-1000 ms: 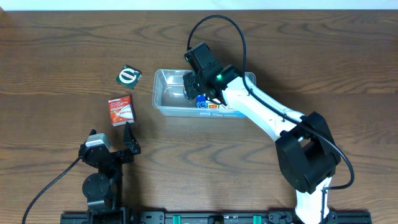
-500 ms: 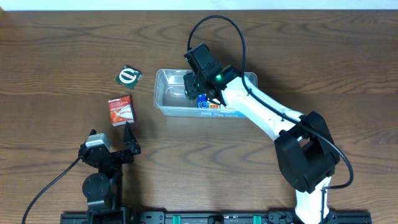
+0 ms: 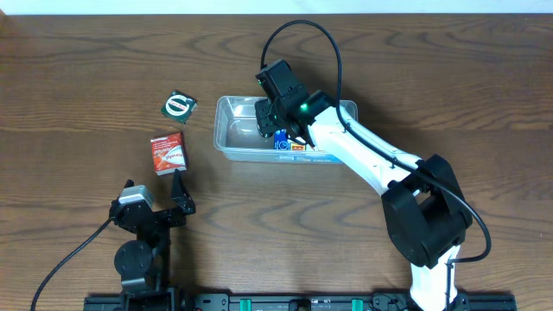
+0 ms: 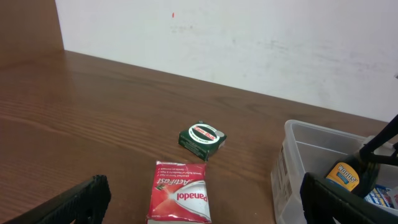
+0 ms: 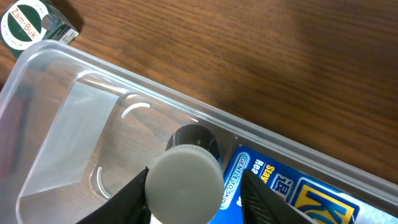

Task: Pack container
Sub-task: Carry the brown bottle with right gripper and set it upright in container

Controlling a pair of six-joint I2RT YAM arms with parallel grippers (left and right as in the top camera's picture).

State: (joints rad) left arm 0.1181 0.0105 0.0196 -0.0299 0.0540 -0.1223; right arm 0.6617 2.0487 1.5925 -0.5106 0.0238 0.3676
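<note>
Wood table [image 3: 86,78] | R gripper [image 3: 275,128] no shift vs 1 s ago: down in tub [image 3: 226,142], releasing bottle [image 5: 185,180], blue box [image 5: 280,193] just beside | prob. release pt | red box [image 3: 167,153], tin [image 3: 179,105] beyond it, unpacked | L gripper [image 3: 155,183] spread, idle.

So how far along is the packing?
Done: a blue box lies in the container. In hand: the right gripper is releasing a bottle inside it. Left: the red pack and green box lie on the table; the left gripper is open.
</note>
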